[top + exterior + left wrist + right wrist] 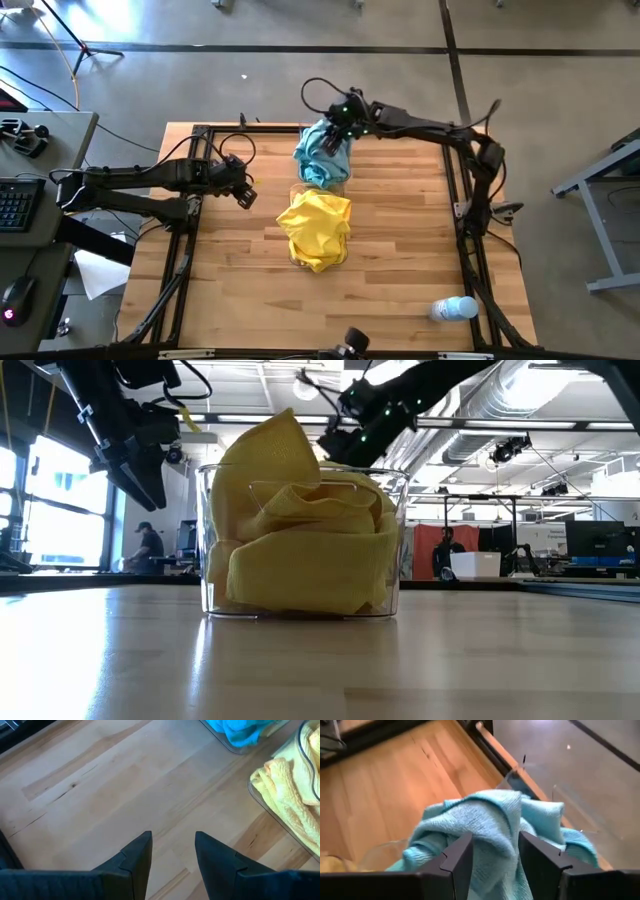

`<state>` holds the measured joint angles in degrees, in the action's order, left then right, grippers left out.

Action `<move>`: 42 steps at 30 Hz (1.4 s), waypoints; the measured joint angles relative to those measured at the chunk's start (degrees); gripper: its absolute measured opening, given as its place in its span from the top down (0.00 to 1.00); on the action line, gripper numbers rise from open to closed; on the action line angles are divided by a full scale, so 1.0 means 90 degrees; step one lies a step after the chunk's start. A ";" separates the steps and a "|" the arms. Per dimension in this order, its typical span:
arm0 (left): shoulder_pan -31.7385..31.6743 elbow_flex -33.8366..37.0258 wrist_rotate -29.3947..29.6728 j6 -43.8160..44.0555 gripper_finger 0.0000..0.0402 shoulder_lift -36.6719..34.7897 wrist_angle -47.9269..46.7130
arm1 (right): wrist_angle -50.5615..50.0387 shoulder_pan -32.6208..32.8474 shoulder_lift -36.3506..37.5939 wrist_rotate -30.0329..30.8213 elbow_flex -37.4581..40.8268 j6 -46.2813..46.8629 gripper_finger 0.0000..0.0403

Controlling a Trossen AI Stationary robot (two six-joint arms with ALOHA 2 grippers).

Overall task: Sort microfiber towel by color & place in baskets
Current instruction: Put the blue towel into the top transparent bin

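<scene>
Teal rumpled towels (322,155) | right gripper (340,128) apart above | left gripper (246,194) apart

My table (400,250) is pale wood, smooth with a soft sheen and dark grain streaks. The yellow towels (316,228) and teal towels (490,825) are nubby, matt microfibre cloth. Both baskets (205,540) are clear, glossy plastic. My gripper fingers (135,860) look like matt black plastic.

Clear bottle (453,309) (lying) on table (400,260)
</scene>
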<state>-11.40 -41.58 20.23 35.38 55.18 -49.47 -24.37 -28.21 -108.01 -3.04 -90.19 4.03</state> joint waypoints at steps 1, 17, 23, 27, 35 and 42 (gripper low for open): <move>0.0000 0.0000 0.0002 0.0000 0.65 -0.0001 -0.0002 | -0.0019 0.0001 0.0083 -0.0001 0.0000 0.0000 0.62; -0.0197 0.0000 -0.0001 -0.0119 0.65 -0.0002 -0.0002 | -0.0032 0.0583 -0.0424 0.0371 -0.0007 -0.0111 0.62; -0.0197 0.0000 -0.0041 -0.0190 0.65 -0.0002 -0.0027 | 0.0000 0.0450 -0.1256 0.0215 -0.0017 -0.0068 0.62; -0.0197 0.0000 -0.0041 -0.0289 0.65 -0.0002 -0.0032 | 0.0025 0.0392 -0.1505 0.0174 -0.0049 -0.0007 0.62; -0.0197 0.0000 -0.0041 -0.0324 0.65 -0.0002 -0.0045 | 0.0124 0.0386 -0.1422 0.0091 -0.0021 0.0005 0.62; -0.0197 0.0186 -0.0024 -0.0370 0.65 0.0000 -0.0036 | 0.0043 0.0381 -0.1283 0.0057 -0.0003 0.0003 0.62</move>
<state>-13.17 -39.91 20.01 32.05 55.18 -49.80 -23.98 -24.77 -119.56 -2.53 -90.22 4.05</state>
